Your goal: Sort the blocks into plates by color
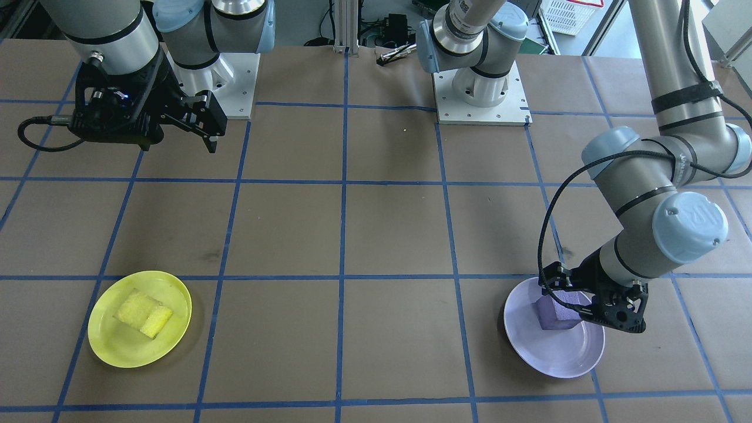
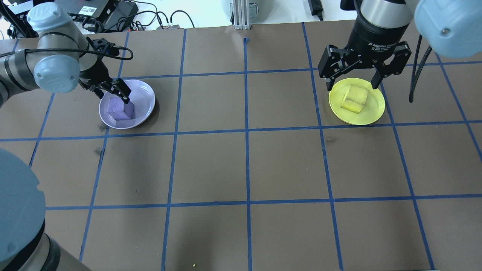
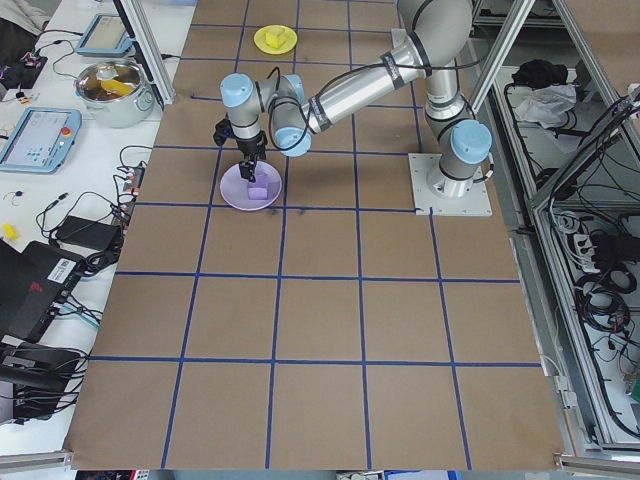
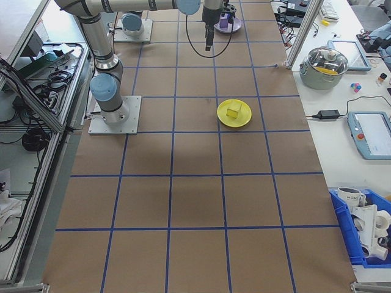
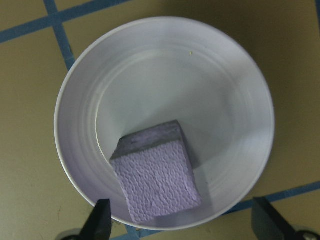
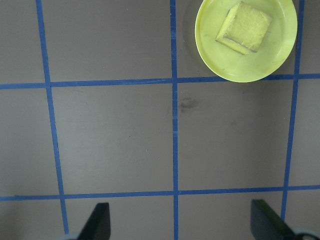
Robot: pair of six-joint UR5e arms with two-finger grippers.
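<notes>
The purple block (image 2: 118, 108) lies in the lavender plate (image 2: 146, 98) at the table's far left. My left gripper (image 2: 113, 94) hangs just over it, open, its fingertips (image 5: 102, 220) wide apart on either side of the block (image 5: 157, 180) and holding nothing. In the yellow plate (image 2: 372, 113) at the far right rests the yellow block (image 2: 354, 98). My right gripper (image 2: 354, 81) is raised high, open and empty; in its wrist view the yellow plate (image 6: 215, 55) and block (image 6: 245, 27) sit far below.
Brown table marked with a blue tape grid. The two arm base plates (image 1: 482, 100) (image 1: 235, 82) stand at the robot's edge. A side bench beyond the far edge holds a lidded pot (image 3: 112, 88), tablets and cables.
</notes>
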